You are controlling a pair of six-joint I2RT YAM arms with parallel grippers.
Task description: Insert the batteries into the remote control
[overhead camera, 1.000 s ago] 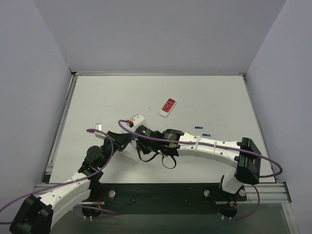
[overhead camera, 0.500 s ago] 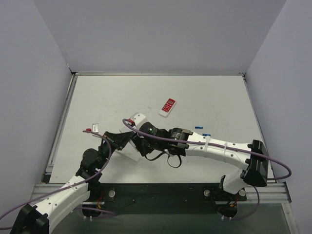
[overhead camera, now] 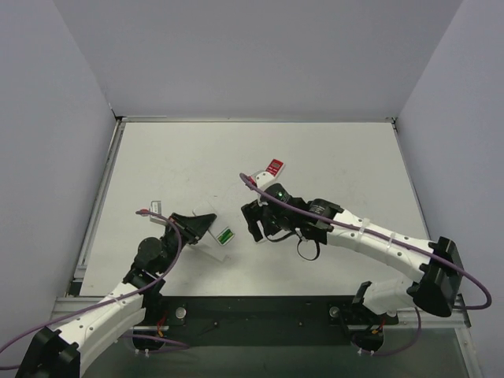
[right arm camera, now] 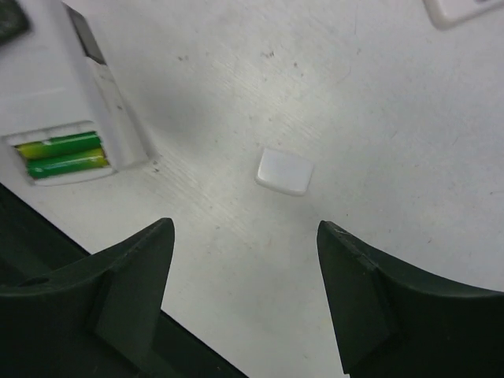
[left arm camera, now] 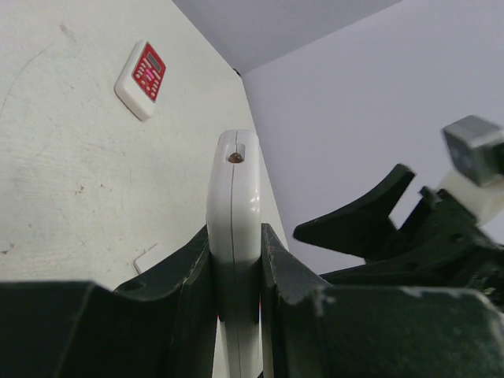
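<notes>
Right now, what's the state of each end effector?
Left end effector: closed on the white remote.
Right end effector: open, holding nothing.

White table (overhead camera: 331, 150), pale lavender walls (overhead camera: 236, 55)

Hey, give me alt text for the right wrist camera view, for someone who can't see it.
A white remote at the left has its battery bay open, with two green batteries seated side by side inside. A small white piece, possibly the cover, lies on the table to its right, beyond the open right end effector.
</notes>
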